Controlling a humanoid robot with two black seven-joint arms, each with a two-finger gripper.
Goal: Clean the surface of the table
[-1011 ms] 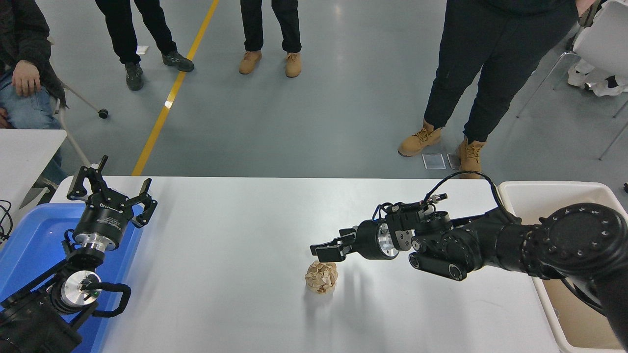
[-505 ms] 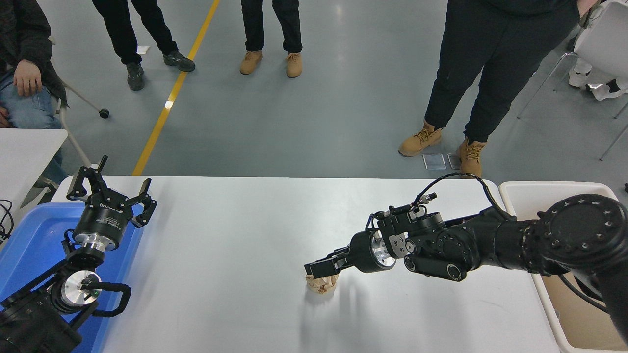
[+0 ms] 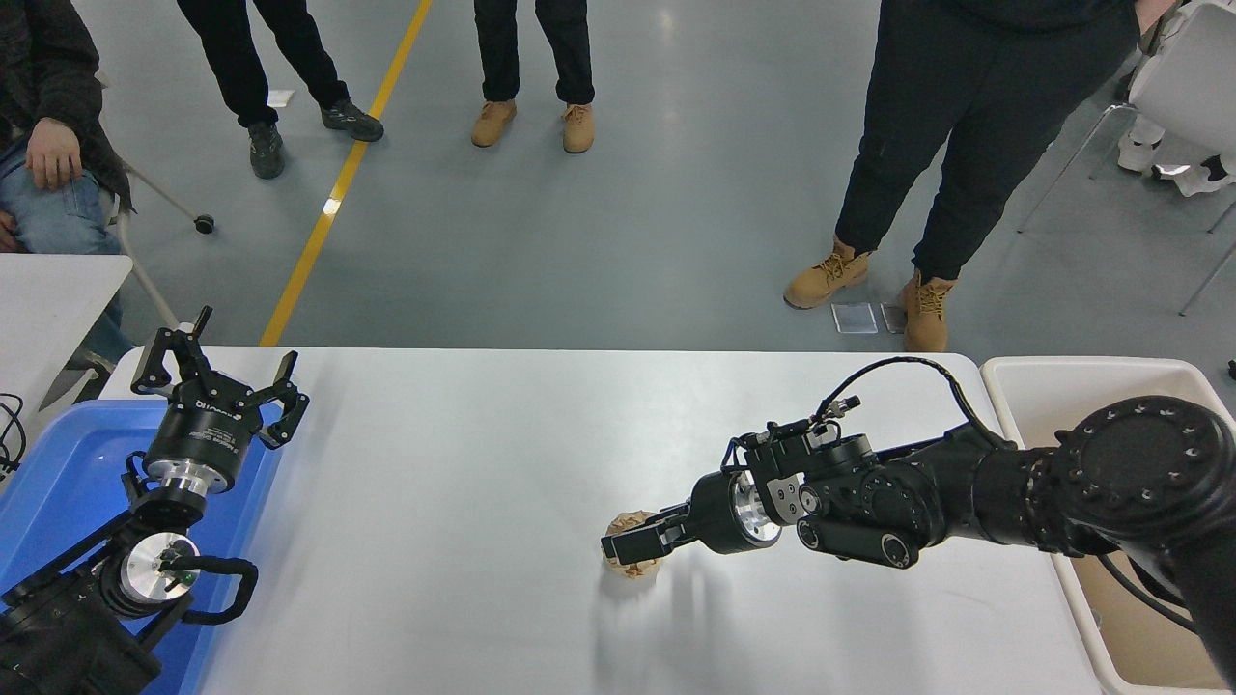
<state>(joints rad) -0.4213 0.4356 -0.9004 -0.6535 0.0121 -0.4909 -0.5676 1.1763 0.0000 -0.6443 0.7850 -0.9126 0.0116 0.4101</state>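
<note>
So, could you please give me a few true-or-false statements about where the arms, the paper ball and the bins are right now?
1. The right gripper is down at the crumpled paper ball on the white table. True.
2. The paper ball is already inside the blue bin. False: it sits on the table, right of the middle, far from that bin.
3. The left gripper is parked over the blue bin at the table's left end, fingers spread. True.
4. A white bin stands at the table's right end. True.
5. A person's hand is reaching for the paper ball. False: people stand on the floor beyond the table; only the robot's gripper is at the ball.
</note>
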